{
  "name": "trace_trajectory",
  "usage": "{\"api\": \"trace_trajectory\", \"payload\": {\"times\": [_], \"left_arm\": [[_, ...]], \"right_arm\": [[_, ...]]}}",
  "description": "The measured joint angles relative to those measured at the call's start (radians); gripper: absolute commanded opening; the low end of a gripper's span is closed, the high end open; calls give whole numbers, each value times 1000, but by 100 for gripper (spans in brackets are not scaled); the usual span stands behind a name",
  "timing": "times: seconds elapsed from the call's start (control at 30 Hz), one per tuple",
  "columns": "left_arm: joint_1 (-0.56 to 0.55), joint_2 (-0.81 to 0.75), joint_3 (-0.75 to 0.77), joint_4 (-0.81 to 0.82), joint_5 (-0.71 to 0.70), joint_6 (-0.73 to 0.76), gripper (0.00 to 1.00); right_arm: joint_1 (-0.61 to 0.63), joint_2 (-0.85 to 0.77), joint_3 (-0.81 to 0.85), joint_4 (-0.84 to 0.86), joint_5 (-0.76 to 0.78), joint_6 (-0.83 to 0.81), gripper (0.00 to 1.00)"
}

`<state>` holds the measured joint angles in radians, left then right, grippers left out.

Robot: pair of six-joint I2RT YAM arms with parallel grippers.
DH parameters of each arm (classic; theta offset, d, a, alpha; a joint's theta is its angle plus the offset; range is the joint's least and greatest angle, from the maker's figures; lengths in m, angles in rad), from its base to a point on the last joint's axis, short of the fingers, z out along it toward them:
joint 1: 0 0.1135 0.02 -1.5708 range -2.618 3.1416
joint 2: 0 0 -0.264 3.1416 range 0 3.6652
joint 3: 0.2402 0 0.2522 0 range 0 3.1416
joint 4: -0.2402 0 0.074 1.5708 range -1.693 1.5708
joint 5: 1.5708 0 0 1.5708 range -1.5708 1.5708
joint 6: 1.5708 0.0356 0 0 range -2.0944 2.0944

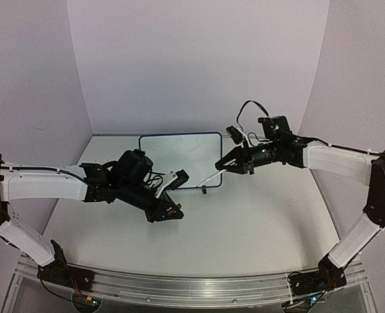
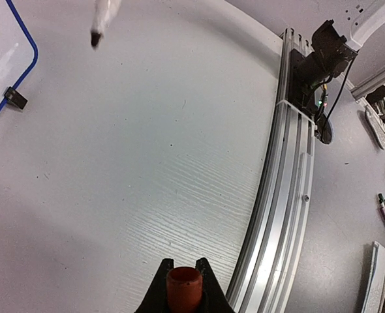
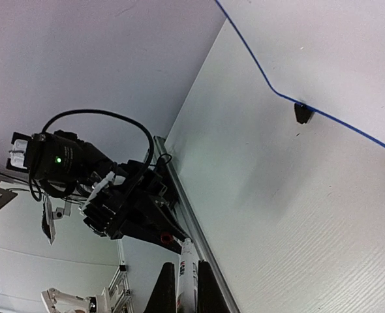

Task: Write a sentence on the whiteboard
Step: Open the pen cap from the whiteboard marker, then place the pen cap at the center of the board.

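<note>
Whiteboard sitting back-centre on the table, looking blank | right gripper clamping white marker, tip near board's right corner | left gripper pinching red cap | marker likely light, slick: gripping mid-barrel.

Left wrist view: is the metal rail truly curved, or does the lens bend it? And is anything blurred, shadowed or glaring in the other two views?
Left wrist: the lens probably bows the aluminium rail, and the marker at the top edge is soft. Right wrist: the table grain is sharp, with one faint, soft shadow below the whiteboard. Top external: even, violet-tinted light, no hard glare, and the rail is bowed there too.
</note>
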<state>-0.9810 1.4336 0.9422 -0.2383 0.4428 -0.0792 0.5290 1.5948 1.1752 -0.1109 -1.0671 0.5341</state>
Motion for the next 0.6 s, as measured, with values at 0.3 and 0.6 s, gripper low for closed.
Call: {"api": "trace_trajectory", "payload": {"times": [0.3, 0.6], "left_arm": [[0, 31, -35, -13, -131, -40, 0], [3, 189, -66, -17, -272, -110, 10]], "right_arm": [[-68, -103, -13, -41, 10, -30, 0], [-68, -126, -58, -79, 58, -47, 0]]}}
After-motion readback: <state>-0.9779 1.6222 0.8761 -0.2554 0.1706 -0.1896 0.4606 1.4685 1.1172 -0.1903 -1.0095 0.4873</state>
